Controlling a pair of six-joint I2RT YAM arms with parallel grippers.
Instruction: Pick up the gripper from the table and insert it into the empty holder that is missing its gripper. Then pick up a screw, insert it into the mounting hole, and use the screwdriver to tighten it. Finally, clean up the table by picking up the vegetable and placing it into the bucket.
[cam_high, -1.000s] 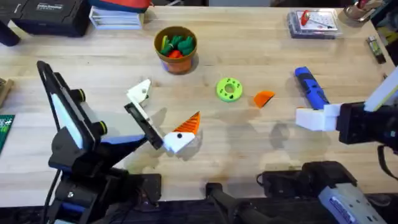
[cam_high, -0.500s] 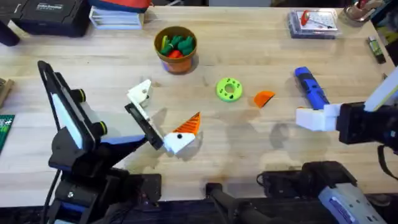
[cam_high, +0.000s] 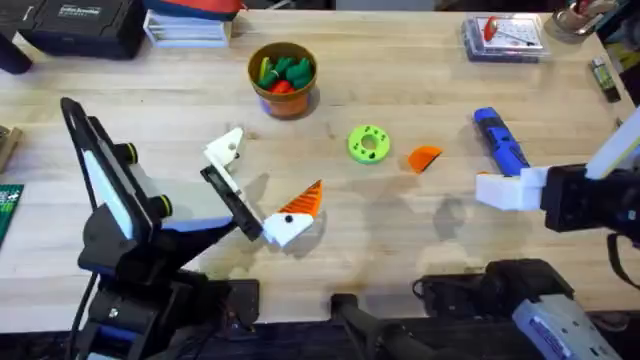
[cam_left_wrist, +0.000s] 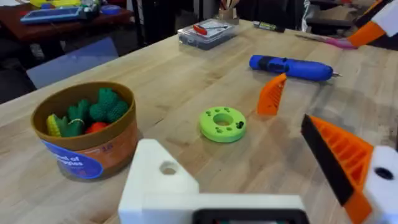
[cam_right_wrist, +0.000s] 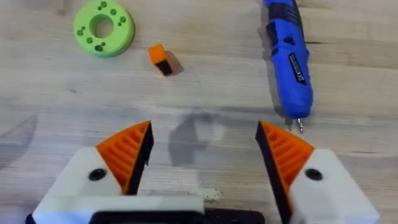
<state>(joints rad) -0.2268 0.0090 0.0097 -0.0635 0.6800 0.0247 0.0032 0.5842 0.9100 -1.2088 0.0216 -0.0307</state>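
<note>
Two grippers released: left gripper (cam_high: 262, 190) mid-counter, its holder (cam_left_wrist: 163, 180) bare; right gripper (cam_right_wrist: 202, 155) near screwdriver (cam_right_wrist: 289, 50). Orange gripper (cam_high: 424, 157) lies beside green disc (cam_high: 368, 143).

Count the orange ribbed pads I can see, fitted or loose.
4. Two on the right gripper, one on the left gripper beside its bare holder, and the loose gripper lying between green disc and screwdriver.
</note>
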